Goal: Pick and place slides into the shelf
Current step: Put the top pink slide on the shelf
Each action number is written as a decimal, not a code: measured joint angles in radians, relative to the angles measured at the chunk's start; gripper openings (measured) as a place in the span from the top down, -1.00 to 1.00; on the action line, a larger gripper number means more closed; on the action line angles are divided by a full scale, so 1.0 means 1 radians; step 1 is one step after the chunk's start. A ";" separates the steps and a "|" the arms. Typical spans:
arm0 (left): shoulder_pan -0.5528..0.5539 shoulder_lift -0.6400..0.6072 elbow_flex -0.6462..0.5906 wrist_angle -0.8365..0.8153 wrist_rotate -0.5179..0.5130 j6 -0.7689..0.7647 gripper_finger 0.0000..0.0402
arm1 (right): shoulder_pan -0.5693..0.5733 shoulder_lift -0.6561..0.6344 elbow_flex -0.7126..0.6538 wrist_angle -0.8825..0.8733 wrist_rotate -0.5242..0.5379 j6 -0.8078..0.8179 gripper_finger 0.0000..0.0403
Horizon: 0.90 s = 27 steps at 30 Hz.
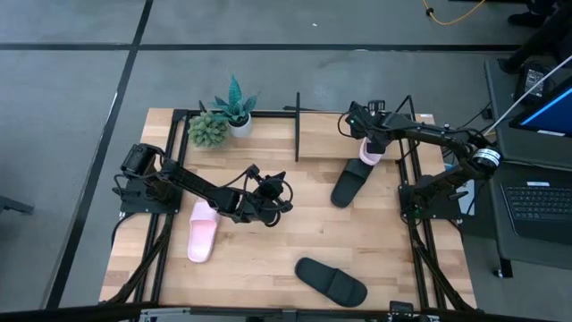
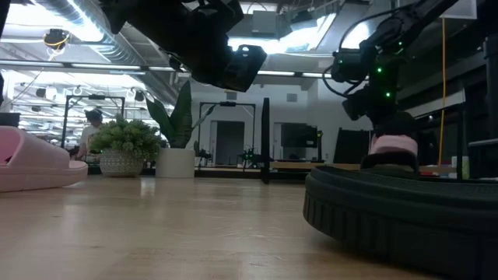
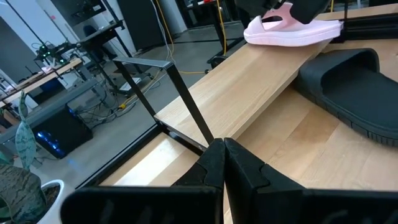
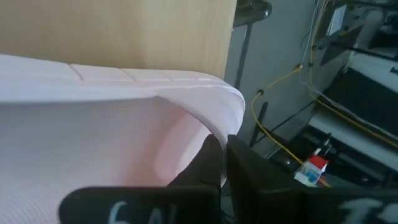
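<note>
right gripper point(image 1: 368, 143) clenched on a pink slide point(image 1: 369, 152) over the shelf point(image 1: 299, 125) board at 1 o'clock, near its right edge | left gripper point(image 1: 284, 192) clenched, empty, mid-table | black slides at 2 point(image 1: 347, 185) and 5 point(image 1: 332, 282) | pink slide point(image 1: 203, 231) at 8 | open wood between

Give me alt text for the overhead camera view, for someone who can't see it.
Seen from above, the right gripper is shut on a pink slide at the shelf along the table's far edge. A black slide lies just in front, another black slide near the front edge, a second pink slide at left beside the shut left gripper, and two potted plants stand at the back.
</note>
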 joint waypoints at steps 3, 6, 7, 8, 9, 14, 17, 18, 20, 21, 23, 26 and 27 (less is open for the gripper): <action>0.000 0.000 0.000 0.000 0.000 0.000 1.00 | 0.010 0.000 0.000 0.000 0.000 -0.011 0.95; 0.000 0.000 0.000 0.000 0.000 0.000 1.00 | 0.013 -0.002 0.000 -0.001 0.008 -0.037 0.95; 0.000 0.000 0.000 0.000 0.000 0.000 1.00 | 0.013 -0.004 0.000 -0.001 0.019 -0.041 0.95; 0.000 0.000 0.000 0.000 0.000 0.000 1.00 | 0.013 -0.007 0.000 -0.001 0.027 -0.049 0.95; 0.000 0.000 0.000 0.000 0.000 0.000 1.00 | 0.012 -0.013 0.000 -0.004 0.028 -0.055 0.95; 0.000 0.000 0.000 0.000 0.000 0.000 1.00 | 0.012 -0.057 0.000 -0.002 0.031 -0.097 0.95; 0.000 0.000 0.000 0.000 0.000 0.000 1.00 | 0.012 -0.086 0.000 -0.003 0.035 -0.118 0.95; 0.000 0.000 0.000 0.000 -0.001 0.000 1.00 | 0.012 -0.093 0.000 -0.006 0.035 -0.133 0.95; 0.000 0.000 0.000 0.000 -0.008 0.000 1.00 | 0.012 -0.101 0.000 -0.015 0.035 -0.160 0.95; 0.000 0.000 0.000 0.000 -0.010 0.000 1.00 | 0.012 -0.101 0.000 -0.019 0.035 -0.171 0.95; 0.000 0.000 0.000 0.000 -0.010 -0.001 1.00 | 0.012 -0.101 0.000 -0.031 0.035 -0.200 0.95; 0.000 0.000 0.000 0.000 -0.010 -0.001 1.00 | 0.012 -0.100 0.000 -0.028 0.042 -0.234 0.95; 0.000 0.000 0.000 0.000 -0.010 -0.001 1.00 | 0.012 -0.100 0.000 -0.028 0.043 -0.242 0.95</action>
